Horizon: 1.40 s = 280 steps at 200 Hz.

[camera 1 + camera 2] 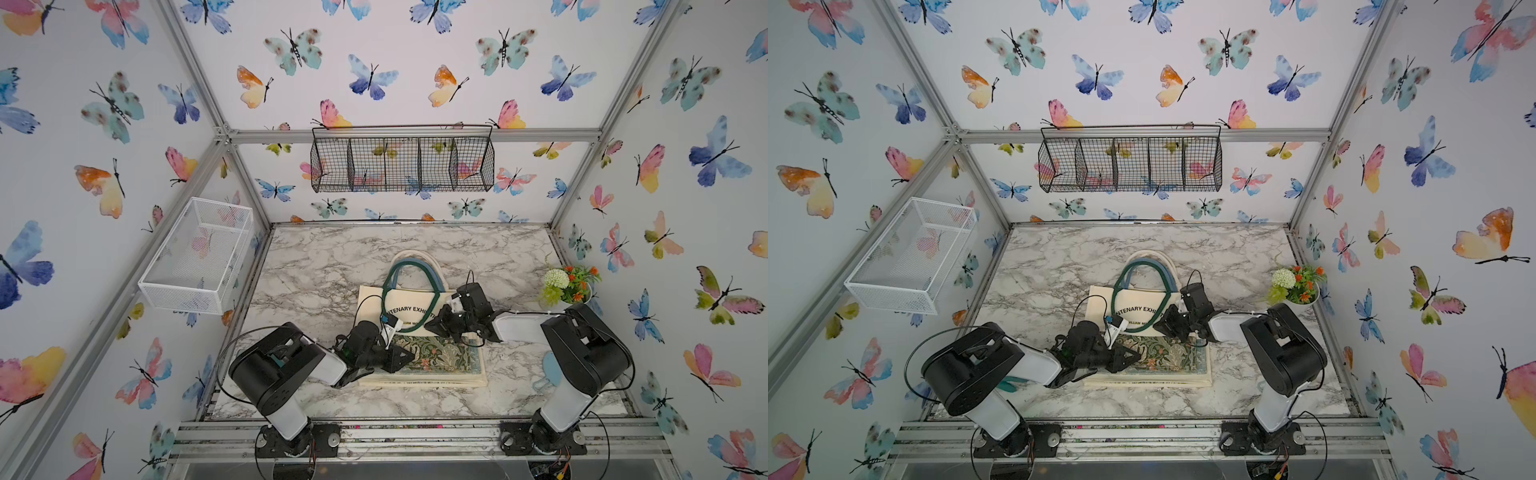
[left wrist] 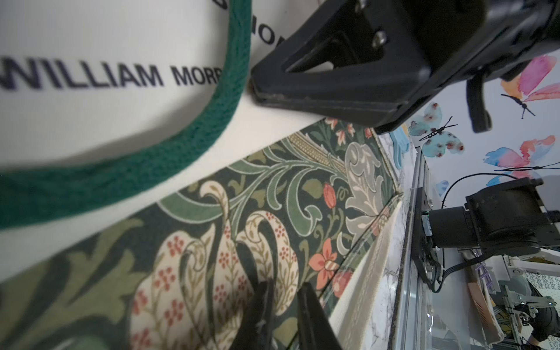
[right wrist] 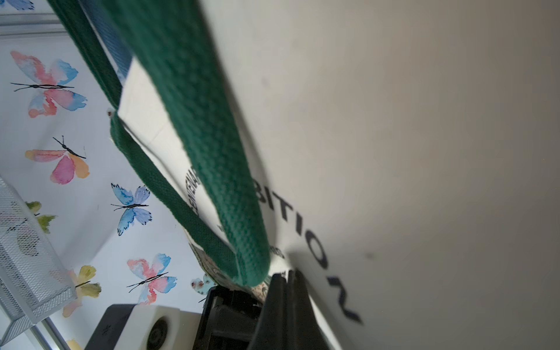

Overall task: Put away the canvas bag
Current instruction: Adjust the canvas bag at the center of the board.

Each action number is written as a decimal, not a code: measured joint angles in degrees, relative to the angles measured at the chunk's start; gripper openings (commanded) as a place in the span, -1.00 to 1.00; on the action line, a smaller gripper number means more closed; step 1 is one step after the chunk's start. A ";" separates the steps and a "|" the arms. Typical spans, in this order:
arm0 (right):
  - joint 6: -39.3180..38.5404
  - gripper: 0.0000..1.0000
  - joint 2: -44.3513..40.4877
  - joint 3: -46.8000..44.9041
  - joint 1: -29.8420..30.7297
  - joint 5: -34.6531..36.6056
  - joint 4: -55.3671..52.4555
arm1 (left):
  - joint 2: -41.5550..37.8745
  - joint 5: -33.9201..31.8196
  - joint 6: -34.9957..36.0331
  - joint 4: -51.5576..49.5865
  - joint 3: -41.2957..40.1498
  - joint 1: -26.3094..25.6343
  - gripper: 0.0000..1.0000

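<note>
Right wrist: canvas bag (image 3: 394, 121) lettering (image 3: 303, 236) partly hidden.

The canvas bag (image 1: 372, 300) was matt cream cloth with a fine, tight weave. Its floral panel (image 2: 242, 212) was printed flat on the same cloth, without shine. The green handle (image 3: 212, 151) was thick webbing, coarse and ribbed. The bench (image 1: 316, 257) had a smooth marble-patterned top with a faint sheen. The black basket (image 1: 401, 166) was thin dark wire mesh. The white basket (image 1: 183, 297) was fine metal mesh with a matt white coat. The frame bars (image 1: 540, 135) were pale brushed metal. The left gripper (image 2: 286, 285) and right gripper (image 3: 288, 274) were matt black plastic. The arm shells (image 1: 328, 365) were smooth, slightly glossy plastic.
</note>
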 measured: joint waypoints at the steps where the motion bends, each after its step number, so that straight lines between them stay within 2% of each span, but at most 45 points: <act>1: 0.07 -0.96 0.17 0.07 0.13 0.07 0.11 | 0.04 0.00 0.00 0.17 -0.07 0.02 -0.58; 46: 4.20 -0.96 5.01 1.97 2.38 1.25 7.34 | -0.31 -0.83 0.00 2.23 -1.20 -0.02 -0.58; 74: 7.43 -0.96 6.88 4.15 2.64 2.03 10.08 | -3.67 -2.82 -0.02 0.83 -3.30 0.00 -0.58; 100: 8.92 -0.96 10.10 14.36 1.01 3.15 7.74 | -7.28 -4.11 0.00 -1.86 -5.01 0.00 -0.57; 125: 7.76 -0.96 11.28 28.24 -4.28 4.85 4.17 | -11.63 -4.94 0.07 -6.34 -6.08 0.02 -0.56; 141: 5.68 -0.96 10.03 34.67 -8.98 6.23 2.97 | -15.56 -5.64 0.48 -11.02 -5.73 0.02 -0.40; 153: 3.50 -0.94 7.96 36.17 -11.91 6.78 1.11 | -19.58 -6.60 1.27 -16.81 -4.46 0.15 -0.10; 162: 0.35 -0.78 5.35 35.93 -14.16 7.06 -1.84 | -23.21 -8.17 2.36 -22.40 -2.21 0.52 0.15; 170: -2.78 -0.57 3.23 35.10 -15.39 7.19 -4.46 | -25.64 -9.25 2.99 -26.08 -0.11 1.11 0.27; 187: -12.22 -0.18 -1.81 31.01 -15.96 7.26 -11.58 | -29.49 -10.49 4.15 -33.22 5.27 5.35 0.27; 207: -22.73 0.08 -6.38 23.91 -15.10 7.52 -19.50 | -31.06 -10.23 4.31 -36.85 8.79 16.02 0.25; 217: -26.93 0.13 -7.69 19.96 -14.73 7.98 -23.23 | -30.75 -10.43 3.80 -38.42 9.11 19.96 0.25; 227: -30.12 0.14 -8.35 16.37 -14.36 8.17 -26.25 | -30.12 -10.54 3.19 -40.19 9.18 21.51 0.25; 251: -34.82 0.18 -10.23 8.94 -14.34 9.03 -31.74 | -28.52 -11.13 1.22 -42.80 9.16 21.77 0.26; 280: -37.07 0.17 -13.11 5.99 -14.34 9.90 -33.51 | -27.06 -13.18 -0.50 -43.23 9.16 21.77 0.25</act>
